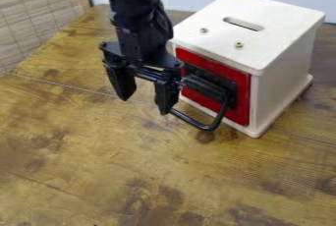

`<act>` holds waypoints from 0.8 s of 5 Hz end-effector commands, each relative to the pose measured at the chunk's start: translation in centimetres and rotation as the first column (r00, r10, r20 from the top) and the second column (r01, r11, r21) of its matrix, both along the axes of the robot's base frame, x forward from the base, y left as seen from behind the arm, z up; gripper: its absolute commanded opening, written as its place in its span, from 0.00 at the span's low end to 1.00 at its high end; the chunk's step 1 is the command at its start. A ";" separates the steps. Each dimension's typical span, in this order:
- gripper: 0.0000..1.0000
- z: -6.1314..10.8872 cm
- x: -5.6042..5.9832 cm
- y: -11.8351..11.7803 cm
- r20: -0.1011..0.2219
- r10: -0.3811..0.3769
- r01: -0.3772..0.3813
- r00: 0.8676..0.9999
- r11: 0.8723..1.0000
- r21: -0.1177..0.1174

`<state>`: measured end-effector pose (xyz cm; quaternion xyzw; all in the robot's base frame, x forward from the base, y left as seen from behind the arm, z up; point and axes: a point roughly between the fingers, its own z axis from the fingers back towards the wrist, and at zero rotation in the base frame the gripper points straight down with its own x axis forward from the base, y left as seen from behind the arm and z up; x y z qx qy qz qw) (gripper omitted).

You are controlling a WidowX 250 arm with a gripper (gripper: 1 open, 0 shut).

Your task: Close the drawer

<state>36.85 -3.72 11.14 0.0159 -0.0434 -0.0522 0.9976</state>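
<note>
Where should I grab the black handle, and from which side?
Best bet: the outer bar of the black handle, approached from the front. The loop juts out from the red front, so open fingers could likely straddle it.

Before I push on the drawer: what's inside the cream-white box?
Only the red drawer shows, filling the front opening of the cream-white box. Its interior is hidden by the drawer front, side wall and slotted top.
</note>
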 end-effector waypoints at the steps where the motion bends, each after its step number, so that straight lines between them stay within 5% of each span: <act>1: 1.00 1.7 0.9 1.5 0.060 0.002 -0.001 0.998 1.000 -0.006; 4: 1.00 -0.5 0.3 4.2 0.076 -0.032 0.033 0.997 0.999 -0.008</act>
